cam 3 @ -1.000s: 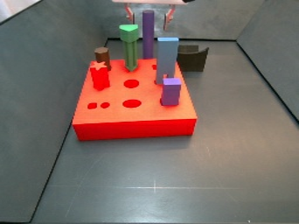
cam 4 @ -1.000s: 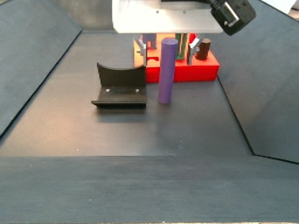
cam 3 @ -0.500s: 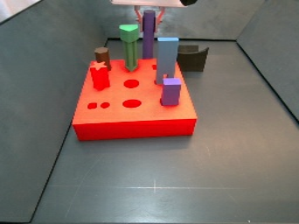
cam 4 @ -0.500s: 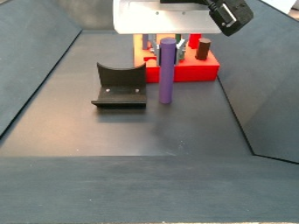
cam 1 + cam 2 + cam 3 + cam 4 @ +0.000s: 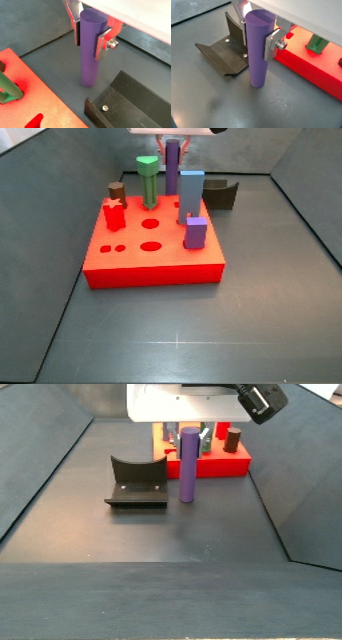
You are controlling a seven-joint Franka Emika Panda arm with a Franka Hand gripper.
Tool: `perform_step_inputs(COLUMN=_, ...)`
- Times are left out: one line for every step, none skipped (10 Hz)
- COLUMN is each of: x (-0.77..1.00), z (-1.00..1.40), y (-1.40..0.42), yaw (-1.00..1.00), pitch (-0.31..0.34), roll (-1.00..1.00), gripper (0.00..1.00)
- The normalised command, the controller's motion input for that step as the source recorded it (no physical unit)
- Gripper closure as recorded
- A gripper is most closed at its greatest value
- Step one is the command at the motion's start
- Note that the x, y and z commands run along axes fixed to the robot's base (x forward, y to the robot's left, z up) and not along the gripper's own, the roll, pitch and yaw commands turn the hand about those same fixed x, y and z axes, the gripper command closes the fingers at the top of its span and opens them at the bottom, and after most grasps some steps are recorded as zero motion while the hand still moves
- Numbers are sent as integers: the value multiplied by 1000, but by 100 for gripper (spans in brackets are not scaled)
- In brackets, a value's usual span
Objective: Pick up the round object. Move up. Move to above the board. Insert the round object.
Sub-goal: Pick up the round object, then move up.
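Observation:
The round object, a tall slim purple cylinder (image 5: 90, 60), stands upright on the grey floor between the red board (image 5: 33, 85) and the fixture (image 5: 133, 105). It shows in both wrist views (image 5: 258, 62) and both side views (image 5: 173, 163) (image 5: 190, 469). My gripper (image 5: 88, 50) is down over its top, with the silver fingers (image 5: 271, 45) pressed against both sides of its upper part. The gripper also shows in the side views (image 5: 171, 142) (image 5: 187, 428). The board (image 5: 154, 268) has round and other shaped holes in its top.
On the board stand a green peg (image 5: 148, 180), a light-blue rectangular peg (image 5: 191, 193), a short purple block (image 5: 197, 231), a red star peg (image 5: 115, 214) and a brown peg (image 5: 116, 191). The dark fixture (image 5: 136, 484) stands beside the cylinder. Sloped grey walls ring the floor.
My gripper has closed on the cylinder's top. The cylinder still stands on the floor in the same place.

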Motion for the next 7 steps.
perform_step_inputs(x=0, z=0, y=0, yaw=0, pitch=0, roll=0, gripper=100)
perform_step_inputs(x=0, z=0, y=0, yaw=0, pitch=0, roll=0, gripper=100)
perform_step_inputs(x=0, z=0, y=0, yaw=0, pitch=0, roll=0, gripper=100)
perform_step_inputs(x=0, z=0, y=0, yaw=0, pitch=0, roll=0, gripper=100)
perform_step_inputs(x=0, z=833, y=0, yaw=0, pitch=0, roll=0, gripper=100)
perform_step_inputs(x=-29, z=785, y=-20, yaw=-9, pitch=26, roll=-2, gripper=100)
perform_step_inputs(x=-38, z=609, y=-12, yaw=-11, pitch=61, roll=8, gripper=100)
